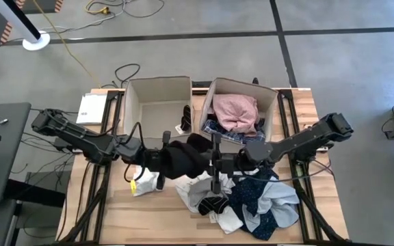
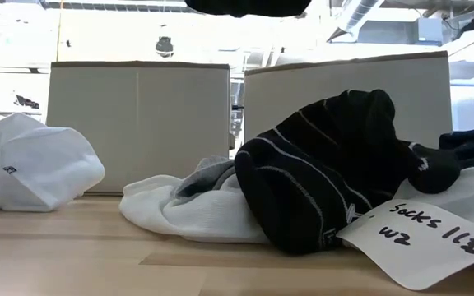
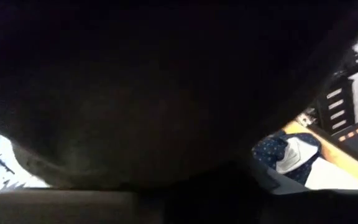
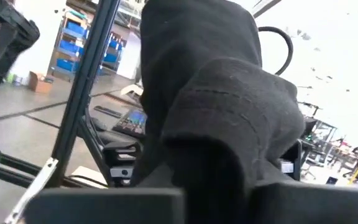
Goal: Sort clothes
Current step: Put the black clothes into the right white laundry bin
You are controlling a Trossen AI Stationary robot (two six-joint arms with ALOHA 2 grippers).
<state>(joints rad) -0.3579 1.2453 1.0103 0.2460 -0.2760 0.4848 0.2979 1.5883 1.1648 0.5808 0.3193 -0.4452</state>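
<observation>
A black garment (image 1: 183, 158) hangs in the air between my two grippers, above the table's middle; its lower edge shows at the top of the low view (image 2: 245, 6). My left gripper (image 1: 157, 158) meets it from the left and my right gripper (image 1: 239, 162) from the right, both shut on it. The black cloth fills the left wrist view (image 3: 166, 93) and drapes over the right wrist view (image 4: 229, 118). Below lies a pile of navy dotted (image 1: 252, 195), light blue (image 1: 279, 208), white (image 1: 197, 195) and black striped (image 2: 327, 181) clothes. A pink garment (image 1: 236, 111) lies in the right box. My left gripper holds the black garment's left end (image 1: 169, 158), coming level from the table's left. The cloth itself hides the fingers, so the kind of hold does not show. The garment is lifted clear of the table. My right gripper holds the black garment's right end (image 4: 241, 124), coming level from the table's right. Folds of cloth drape over the fingers and hide the place of contact. The garment hangs bunched and slack, clear of the pile below.
Two beige fabric boxes stand at the far edge: the left one (image 1: 137, 96) holds a small black item (image 1: 187, 113), the right one (image 1: 272, 102) pink and plaid clothes. A white garment (image 1: 144, 183) lies at the near left. A paper label (image 2: 434, 238) lies by the pile.
</observation>
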